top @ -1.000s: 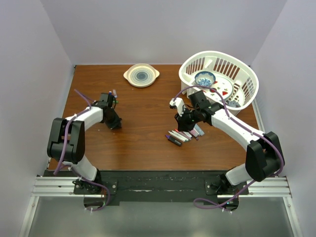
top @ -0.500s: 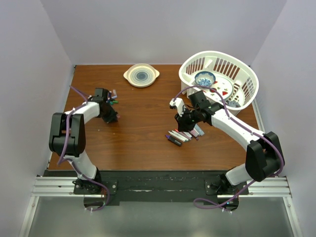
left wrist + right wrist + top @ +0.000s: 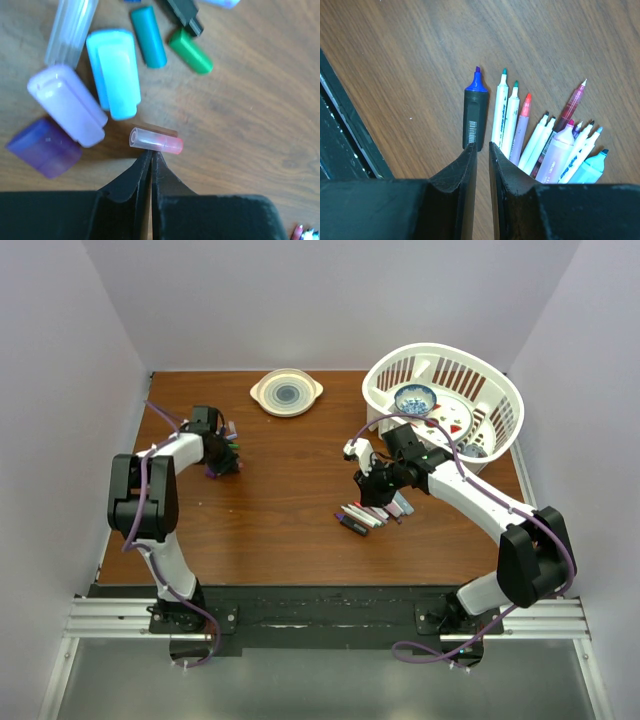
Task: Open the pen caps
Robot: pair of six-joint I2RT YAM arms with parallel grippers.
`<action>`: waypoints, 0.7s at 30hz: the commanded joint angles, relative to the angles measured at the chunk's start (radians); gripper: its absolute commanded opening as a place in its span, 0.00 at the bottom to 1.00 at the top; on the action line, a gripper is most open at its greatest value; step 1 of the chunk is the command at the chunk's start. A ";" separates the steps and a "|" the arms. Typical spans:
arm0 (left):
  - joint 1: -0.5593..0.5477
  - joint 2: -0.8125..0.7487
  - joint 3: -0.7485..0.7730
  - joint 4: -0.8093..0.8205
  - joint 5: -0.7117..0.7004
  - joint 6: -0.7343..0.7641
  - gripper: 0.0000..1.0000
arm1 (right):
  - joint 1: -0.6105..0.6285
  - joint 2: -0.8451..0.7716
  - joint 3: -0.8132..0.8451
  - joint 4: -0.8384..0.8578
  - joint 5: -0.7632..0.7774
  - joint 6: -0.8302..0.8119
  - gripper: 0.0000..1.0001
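The pen caps [image 3: 112, 70] lie loose in a heap at the far left of the table [image 3: 290, 530]. The pink cap [image 3: 156, 141] sits just beyond the left gripper [image 3: 151, 152], whose tips are pressed together and empty. I'd lift it straight up, so it doesn't nudge that cap. Rightward, the right gripper [image 3: 482, 147], slightly parted and empty, hangs over bare-tipped pens [image 3: 520, 127]. Their back ends are hidden behind its fingers.

At least eight pen caps [image 3: 115, 70], about twelve pens [image 3: 499, 110], one basket [image 3: 445, 348]

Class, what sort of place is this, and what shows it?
Probably a robot test cell: two arms bolted to a rail, white walls boxing in the table, staged props like uncapped markers and a basket.
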 commanded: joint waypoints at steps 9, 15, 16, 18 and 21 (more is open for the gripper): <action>0.024 -0.103 -0.049 0.125 0.133 0.090 0.07 | -0.009 -0.013 0.043 -0.021 -0.025 -0.032 0.19; 0.026 -0.440 -0.171 0.251 0.250 0.185 0.34 | -0.045 -0.070 0.054 -0.057 -0.041 -0.089 0.22; 0.026 -0.489 -0.199 0.271 0.250 0.202 0.41 | -0.070 -0.085 0.055 -0.060 -0.061 -0.092 0.23; 0.029 -0.638 -0.234 0.300 0.262 0.222 0.63 | -0.101 -0.141 0.055 -0.058 -0.077 -0.095 0.24; 0.030 -0.813 -0.297 0.340 0.242 0.215 0.92 | -0.156 -0.240 0.057 -0.035 -0.072 -0.089 0.29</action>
